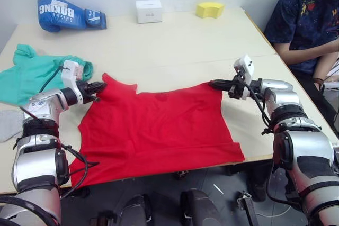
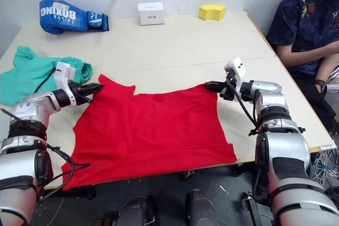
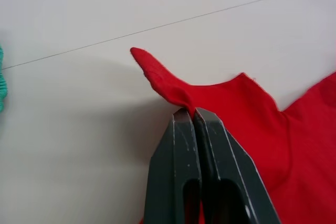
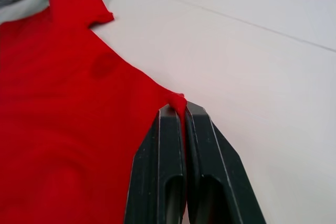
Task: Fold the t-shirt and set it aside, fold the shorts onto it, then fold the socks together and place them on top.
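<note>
The red t-shirt (image 1: 156,128) lies spread flat at the table's front, its lower edge hanging over the near edge. My left gripper (image 1: 99,87) is shut on the t-shirt's far left corner (image 3: 173,90). At the far right corner (image 4: 176,100), my right gripper (image 1: 214,84) is shut on the cloth too. The teal-green shorts (image 1: 32,72) lie crumpled at the left, behind my left arm. A light grey sock (image 1: 8,123) peeks out at the left edge, beside my left forearm.
A blue boxing glove (image 1: 66,13), a white box (image 1: 148,10) and a yellow sponge (image 1: 210,9) sit along the table's far edge. A person in a dark printed shirt (image 1: 307,19) sits at the right side of the table.
</note>
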Robot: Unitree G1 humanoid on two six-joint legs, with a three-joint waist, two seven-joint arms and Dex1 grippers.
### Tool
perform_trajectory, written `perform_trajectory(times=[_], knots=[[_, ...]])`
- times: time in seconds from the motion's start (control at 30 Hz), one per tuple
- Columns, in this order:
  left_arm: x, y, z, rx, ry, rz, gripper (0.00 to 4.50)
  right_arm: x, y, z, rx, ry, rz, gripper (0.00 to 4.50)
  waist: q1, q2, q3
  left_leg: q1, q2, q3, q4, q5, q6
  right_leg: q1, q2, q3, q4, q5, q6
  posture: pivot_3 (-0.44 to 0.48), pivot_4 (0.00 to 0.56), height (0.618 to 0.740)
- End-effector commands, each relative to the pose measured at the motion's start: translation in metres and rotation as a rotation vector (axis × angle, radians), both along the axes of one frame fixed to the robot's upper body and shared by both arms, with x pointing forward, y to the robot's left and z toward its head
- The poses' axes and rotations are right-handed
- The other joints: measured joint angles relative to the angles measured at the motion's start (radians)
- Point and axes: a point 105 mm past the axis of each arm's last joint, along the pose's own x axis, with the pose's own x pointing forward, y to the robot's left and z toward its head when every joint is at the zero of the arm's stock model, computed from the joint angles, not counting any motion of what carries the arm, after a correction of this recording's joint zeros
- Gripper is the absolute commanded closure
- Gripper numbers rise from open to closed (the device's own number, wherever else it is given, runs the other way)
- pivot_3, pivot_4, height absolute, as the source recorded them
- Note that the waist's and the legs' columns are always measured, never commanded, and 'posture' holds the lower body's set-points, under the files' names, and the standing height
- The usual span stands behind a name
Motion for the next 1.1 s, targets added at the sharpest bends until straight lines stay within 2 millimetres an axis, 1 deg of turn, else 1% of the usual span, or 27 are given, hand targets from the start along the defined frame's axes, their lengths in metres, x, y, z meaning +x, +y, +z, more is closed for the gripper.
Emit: perform_trajectory(times=[0.03, 0.23, 0.47, 0.6, 0.7, 0.8, 0.87, 0.97, 1.0, 1.03, 1.1], knots=[[-0.012, 0.003, 0.02, -0.011, -0.066, -0.029, 4.45, -0.004, -0.007, 0.016, 0.039, -0.054, 0.021, 4.5, 0.0, 0.0, 0.0, 0.0, 0.0, 0.0, 0.0, 0.0, 0.0, 0.0, 0.0, 0.0, 0.0, 0.0, 0.0, 0.0, 0.15, 0.74], [-0.029, 0.015, 0.018, -0.018, -0.052, 0.01, 4.45, -0.009, -0.013, 0.015, 0.075, -0.043, 0.026, 4.5, 0.001, 0.0, 0.0, 0.0, 0.001, 0.0, 0.0, 0.0, 0.0, 0.0, -0.001, 0.001, 0.0, 0.0, 0.0, 0.0, 0.15, 0.74], [-0.048, 0.027, 0.018, -0.029, -0.046, 0.04, 4.45, -0.015, -0.019, 0.009, 0.097, -0.026, 0.021, 4.5, 0.001, 0.0, 0.0, 0.0, 0.001, 0.0, 0.0, 0.0, 0.0, 0.0, -0.002, 0.001, 0.0, 0.0, 0.0, 0.0, 0.15, 0.74], [-0.057, 0.026, 0.016, -0.034, -0.032, 0.03, 4.45, -0.024, -0.02, -0.008, 0.073, 0.007, 0.04, 4.5, 0.003, 0.0, 0.0, 0.0, 0.002, 0.0, 0.0, 0.0, 0.0, 0.0, -0.002, 0.002, -0.001, 0.0, 0.0, 0.0, 0.15, 0.74], [-0.066, 0.023, 0.003, -0.01, 0.026, 0.005, 4.45, -0.029, -0.018, -0.023, 0.044, 0.024, 0.039, 4.5, 0.003, 0.0, 0.0, 0.0, 0.002, 0.0, 0.0, 0.0, 0.0, 0.0, -0.002, 0.002, -0.001, 0.0, 0.0, 0.0, 0.15, 0.74], [-0.071, 0.023, -0.01, 0.028, 0.069, 0.014, 4.45, -0.029, -0.016, -0.035, 0.013, 0.016, 0.004, 4.5, 0.002, 0.0, 0.0, 0.0, 0.002, 0.0, 0.0, 0.0, -0.001, 0.0, -0.002, 0.002, -0.001, 0.0, 0.0, 0.0, 0.15, 0.74], [-0.074, 0.022, -0.014, 0.037, 0.083, 0.018, 4.45, -0.03, -0.016, -0.041, 0.01, 0.022, -0.014, 4.5, 0.002, 0.0, 0.0, 0.0, 0.003, 0.0, 0.0, -0.001, -0.001, 0.0, -0.002, 0.002, -0.001, 0.0, 0.0, 0.0, 0.15, 0.74], [-0.074, 0.027, -0.016, 0.038, 0.075, 0.061, 4.45, -0.033, -0.017, -0.046, 0.026, 0.049, -0.032, 4.5, 0.003, 0.0, 0.0, 0.0, 0.003, 0.0, 0.0, -0.001, -0.002, 0.0, -0.002, 0.003, -0.001, 0.0, 0.0, 0.0, 0.15, 0.74], [-0.075, 0.029, -0.017, 0.023, 0.086, 0.067, 4.45, -0.033, -0.02, -0.05, -0.006, 0.061, -0.046, 4.5, 0.003, 0.0, 0.0, 0.0, 0.003, 0.0, 0.0, -0.001, -0.002, 0.0, -0.002, 0.003, -0.001, 0.0, 0.0, 0.0, 0.15, 0.74], [-0.076, 0.031, -0.017, 0.008, 0.104, 0.076, 4.49, -0.033, -0.022, -0.051, -0.025, 0.061, -0.06, 4.29, 0.003, 0.0, 0.0, 0.0, 0.003, 0.0, 0.0, -0.001, -0.002, 0.0, -0.002, 0.003, -0.001, 0.0, 0.0, 0.0, 0.15, 0.74], [-0.079, 0.032, -0.014, -0.031, 0.144, 0.073, 4.05, -0.036, -0.024, -0.05, -0.026, 0.062, -0.062, 3.8, 0.003, 0.0, 0.0, 0.0, 0.003, 0.0, 0.0, -0.001, -0.002, 0.0, -0.002, 0.003, -0.001, 0.0, 0.0, 0.0, 0.15, 0.74]])
